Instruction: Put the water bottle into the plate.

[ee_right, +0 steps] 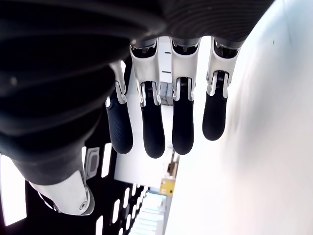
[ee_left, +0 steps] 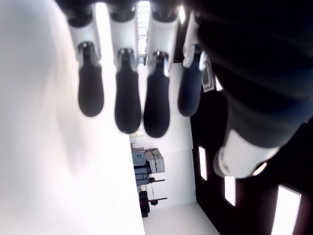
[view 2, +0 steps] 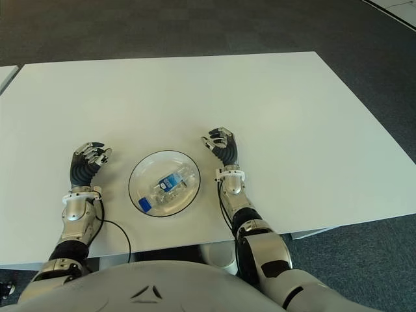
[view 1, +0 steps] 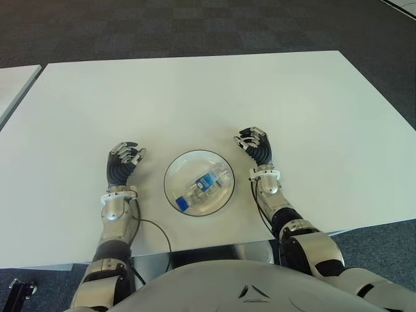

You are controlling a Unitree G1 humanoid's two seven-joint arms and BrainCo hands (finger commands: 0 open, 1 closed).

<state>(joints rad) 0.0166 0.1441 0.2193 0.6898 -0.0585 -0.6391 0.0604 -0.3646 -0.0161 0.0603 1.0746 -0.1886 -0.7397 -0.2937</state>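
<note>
Already water bottle (view 1: 201,184) inside plate (view 1: 174,170); left robot hand (view 1: 125,160), right robot hand (view 1: 255,145) flanking, fingers relaxed, empty.

white table on dark carpet

a wide matte white rectangular table (view 1: 195,91) fills the view, its far edge meeting dark grey checked carpet tiles (view 1: 162,26). beyond its left edge, the corner of a second white table (view 1: 13,81) shows, a narrow gap between them.
</note>
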